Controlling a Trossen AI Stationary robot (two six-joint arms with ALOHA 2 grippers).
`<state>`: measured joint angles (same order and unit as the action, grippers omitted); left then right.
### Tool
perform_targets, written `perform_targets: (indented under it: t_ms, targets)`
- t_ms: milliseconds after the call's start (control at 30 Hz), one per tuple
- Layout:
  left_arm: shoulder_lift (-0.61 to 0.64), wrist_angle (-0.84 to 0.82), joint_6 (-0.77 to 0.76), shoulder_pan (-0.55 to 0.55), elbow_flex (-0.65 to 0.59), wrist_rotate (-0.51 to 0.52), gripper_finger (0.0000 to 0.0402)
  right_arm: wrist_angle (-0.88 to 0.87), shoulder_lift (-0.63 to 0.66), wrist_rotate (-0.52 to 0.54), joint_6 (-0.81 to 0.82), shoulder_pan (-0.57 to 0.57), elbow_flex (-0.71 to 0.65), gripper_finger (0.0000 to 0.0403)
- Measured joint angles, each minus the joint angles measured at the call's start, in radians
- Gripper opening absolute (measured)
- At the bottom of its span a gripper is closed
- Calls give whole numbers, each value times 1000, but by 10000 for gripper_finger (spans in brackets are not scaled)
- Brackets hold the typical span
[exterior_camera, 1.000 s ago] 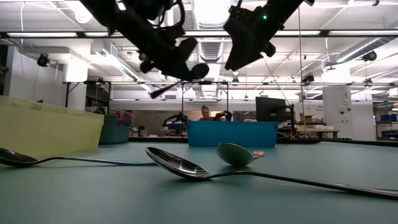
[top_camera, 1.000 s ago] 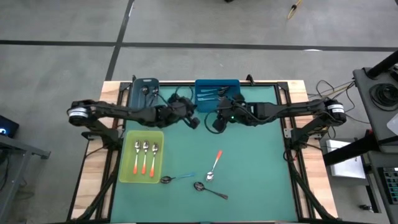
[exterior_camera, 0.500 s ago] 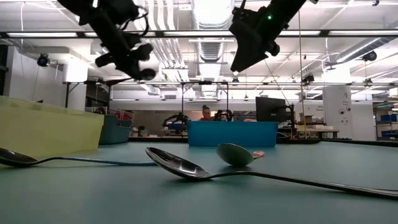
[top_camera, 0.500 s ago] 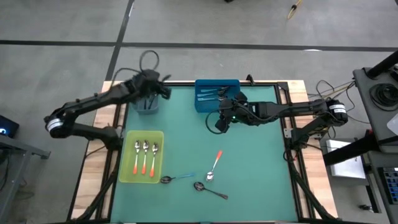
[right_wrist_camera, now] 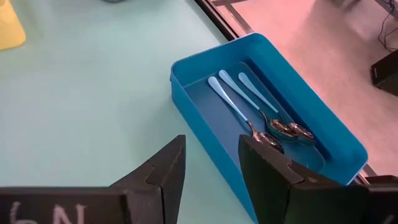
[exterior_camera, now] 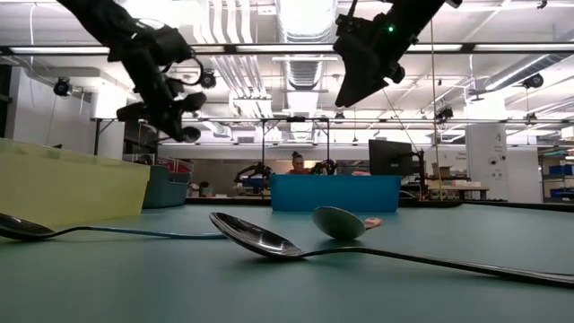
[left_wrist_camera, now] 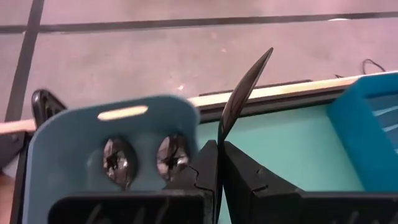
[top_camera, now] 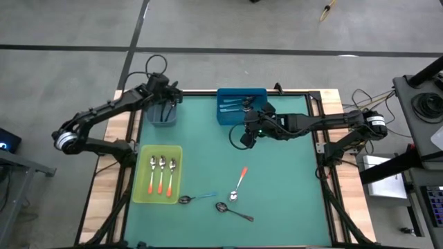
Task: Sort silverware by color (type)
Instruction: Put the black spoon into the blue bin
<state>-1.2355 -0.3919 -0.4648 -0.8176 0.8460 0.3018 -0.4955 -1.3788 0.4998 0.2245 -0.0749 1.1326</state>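
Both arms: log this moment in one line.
left gripper: shut on dark spoon, over grey-blue bin | right gripper: open, empty, beside blue bin

Overhead camera looks straight down; table-level camera looks across; both share the blue bin [top_camera: 241, 104], which the right wrist camera sees close.

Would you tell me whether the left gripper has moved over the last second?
Yes. The left gripper swung from mid-table beside the blue tray to above the grey-blue bin.

Left arm stretched to desk's far-left corner, left gripper [top_camera: 168, 99] clamped tight, raised. Right arm reaching inward, right gripper [top_camera: 246, 136] parted, hovering mid-desk.
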Motion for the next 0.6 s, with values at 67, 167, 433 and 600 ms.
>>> perform_targets:
  t_ms: [67, 167, 433, 600]
  targets:
    - [4, 4, -15, -10, -25, 1, 0, 0, 0, 0, 0, -1, -1, 141]
    - [6, 54, -33, -30, -70, 1, 0, 2, 0, 0, -5, -2, -1, 142]
    - [5, 111, -96, -64, -156, 26, 0, 3, 0, 0, -5, -2, -1, 139]
    - [5, 115, -132, -68, -191, 33, 0, 5, 0, 0, -6, -2, -1, 137]
